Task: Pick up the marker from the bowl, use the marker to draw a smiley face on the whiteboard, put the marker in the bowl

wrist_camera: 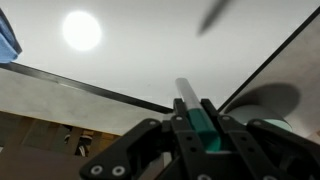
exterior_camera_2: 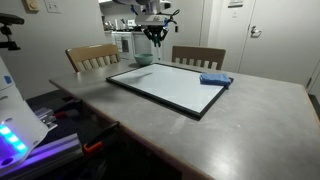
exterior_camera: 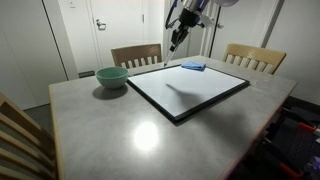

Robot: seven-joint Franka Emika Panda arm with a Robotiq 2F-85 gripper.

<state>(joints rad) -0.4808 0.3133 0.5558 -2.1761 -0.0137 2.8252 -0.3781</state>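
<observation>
My gripper (exterior_camera: 178, 38) is shut on the marker (exterior_camera: 176, 44), a thin pale stick that hangs down from the jaws. I hold it high in the air above the far edge of the whiteboard (exterior_camera: 190, 90), between the board and the bowl (exterior_camera: 111, 77). Both exterior views show this; gripper (exterior_camera_2: 155, 36), whiteboard (exterior_camera_2: 170, 85) and pale green bowl (exterior_camera_2: 143, 60) also show from the opposite side. In the wrist view the marker (wrist_camera: 197, 122) sits between the fingers (wrist_camera: 198, 110), above the board's corner (wrist_camera: 150, 50). The bowl (wrist_camera: 268, 102) is a blurred round shape at the right. The board's surface looks blank.
A flat blue pad (exterior_camera: 194, 66) lies on the board's far corner, also in the other exterior view (exterior_camera_2: 215, 79) and wrist view (wrist_camera: 8, 35). Wooden chairs (exterior_camera: 136, 55) (exterior_camera: 254, 58) stand at the grey table's (exterior_camera: 120, 130) far side. Another chair back (exterior_camera: 20, 140) is near.
</observation>
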